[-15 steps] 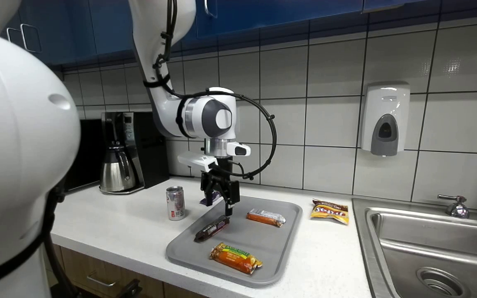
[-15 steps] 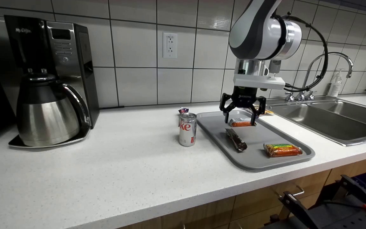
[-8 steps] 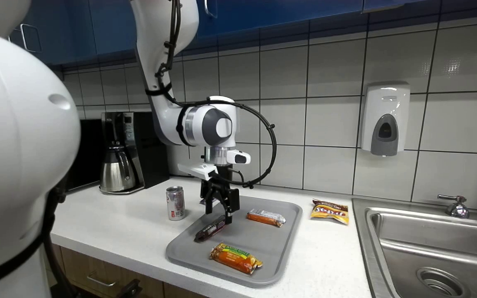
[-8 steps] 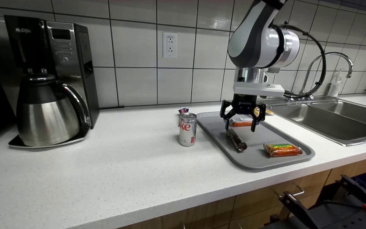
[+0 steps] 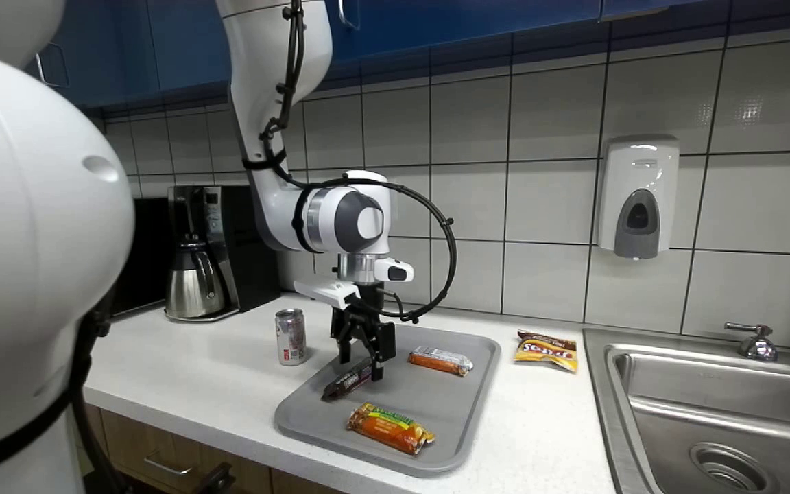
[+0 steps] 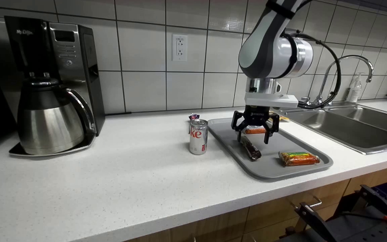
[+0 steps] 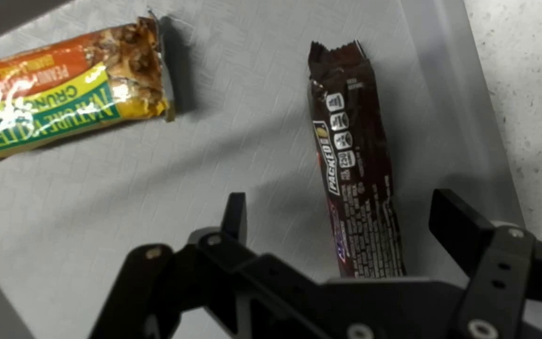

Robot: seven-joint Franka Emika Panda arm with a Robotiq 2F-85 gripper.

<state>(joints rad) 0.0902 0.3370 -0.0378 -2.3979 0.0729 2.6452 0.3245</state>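
I see my claw [image 6: 253,137] wide open, holding nothing, and the dark bar [image 7: 356,160] lies on the tray [image 7: 247,75] below the gap between the fingers [image 7: 457,226], its length nearly square to their closing line.

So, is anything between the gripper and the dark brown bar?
Nothing visible. In the wrist view, the dark brown bar shows within the gap of the open gripper; the Nature Valley bar lies to one side.

in an exterior view the tray [image 5: 455,398] lies on the counter [image 5: 230,370] between can [image 5: 291,337] at left and sink [image 5: 724,384] at right, bearing the candy bar [image 5: 347,382] partly beneath the gripper [image 5: 361,367], the granola bar [image 5: 390,429] before it and the snack bar [image 5: 439,361] at right.
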